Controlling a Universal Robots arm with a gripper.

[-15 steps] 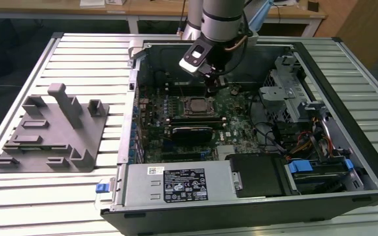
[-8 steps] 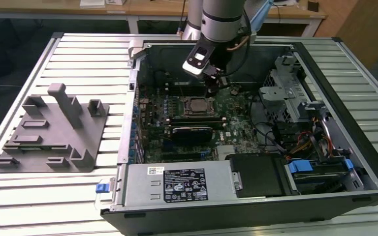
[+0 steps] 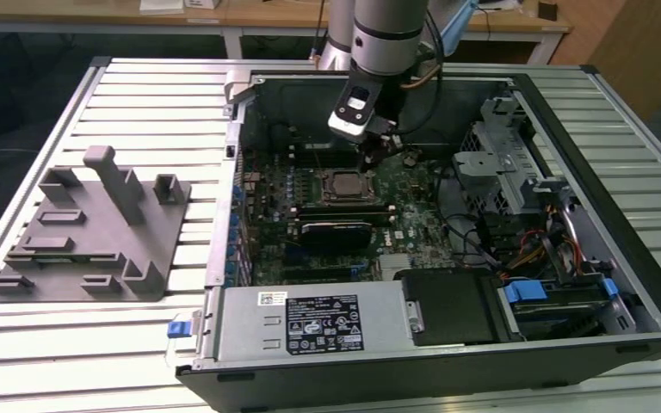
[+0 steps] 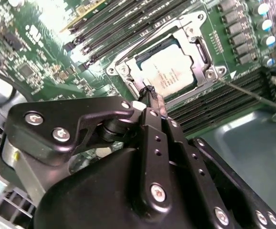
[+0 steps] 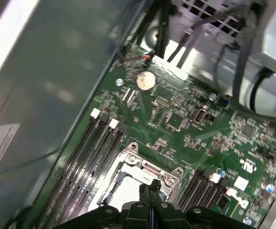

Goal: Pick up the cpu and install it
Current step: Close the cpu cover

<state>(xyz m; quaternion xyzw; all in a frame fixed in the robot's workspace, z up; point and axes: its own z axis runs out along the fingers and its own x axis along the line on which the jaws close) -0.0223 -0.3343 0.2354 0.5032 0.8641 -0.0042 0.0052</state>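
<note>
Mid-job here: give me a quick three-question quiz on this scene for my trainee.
1. True or false: the cpu lies inside the motherboard socket frame.
2. Multiple choice: the end effector is A) open, B) shut on the cpu, C) shut, holding nothing.
3. Fill in: the grey fixture sits outside the computer case, on the exterior view's ____.
Key: 1 true; 2 C; 3 left.
</note>
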